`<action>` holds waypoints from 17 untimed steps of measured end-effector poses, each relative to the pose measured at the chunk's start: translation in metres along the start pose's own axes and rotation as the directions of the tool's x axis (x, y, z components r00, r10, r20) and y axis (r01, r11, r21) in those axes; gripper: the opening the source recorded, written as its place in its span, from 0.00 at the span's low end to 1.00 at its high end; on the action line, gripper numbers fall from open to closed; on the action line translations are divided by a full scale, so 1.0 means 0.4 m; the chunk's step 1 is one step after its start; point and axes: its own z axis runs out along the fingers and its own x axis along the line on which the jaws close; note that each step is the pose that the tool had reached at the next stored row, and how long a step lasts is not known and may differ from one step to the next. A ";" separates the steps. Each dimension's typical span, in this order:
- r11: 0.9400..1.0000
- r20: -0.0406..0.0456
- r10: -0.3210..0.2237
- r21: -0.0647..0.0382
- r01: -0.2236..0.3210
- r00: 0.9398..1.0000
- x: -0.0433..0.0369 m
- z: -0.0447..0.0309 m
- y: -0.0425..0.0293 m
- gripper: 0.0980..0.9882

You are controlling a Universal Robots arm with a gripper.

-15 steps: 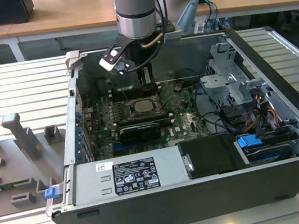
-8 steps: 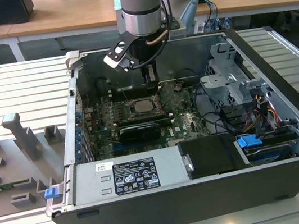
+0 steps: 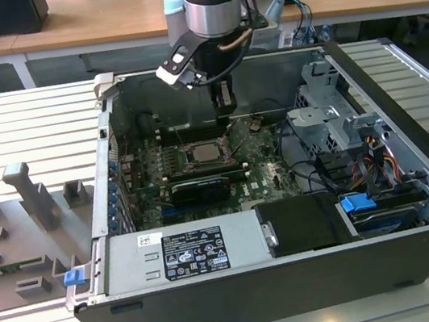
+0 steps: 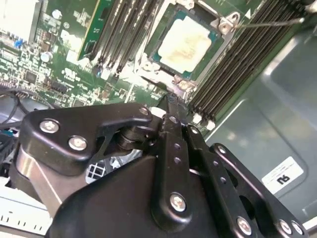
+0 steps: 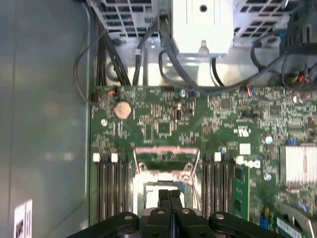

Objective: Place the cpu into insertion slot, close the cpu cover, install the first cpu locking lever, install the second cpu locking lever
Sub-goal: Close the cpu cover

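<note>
The cpu (image 3: pixel 202 153) (image 4: pixel 185 39), a pale square chip, lies flat in the insertion slot (image 3: pixel 185 161) on the green motherboard inside the open computer case. The silvery cpu cover (image 4: pixel 225 24) appears to lie down around the chip as a frame. A thin metal lever rod (image 4: pixel 270 22) sticks out across the memory slots. My gripper (image 3: pixel 225 110) (image 4: pixel 171 101) (image 5: pixel 170 196) hangs just above the board at the far edge of the socket, its black fingers (image 5: pixel 164 197) pressed together with nothing between them. In the first wrist view the fingers cover part of the socket (image 5: pixel 166 171).
Black memory slots (image 4: pixel 242 64) flank the socket on both sides. A power supply (image 3: pixel 184 251) fills the case's near side, and a drive cage (image 3: pixel 329 110) with cables (image 3: pixel 362 166) sits at the exterior view's right. A grey fixture tray (image 3: pixel 22 232) lies outside the case.
</note>
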 end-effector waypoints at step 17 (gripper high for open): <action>1.000 0.000 -0.001 0.001 0.001 1.000 0.000 0.006 0.054 0.01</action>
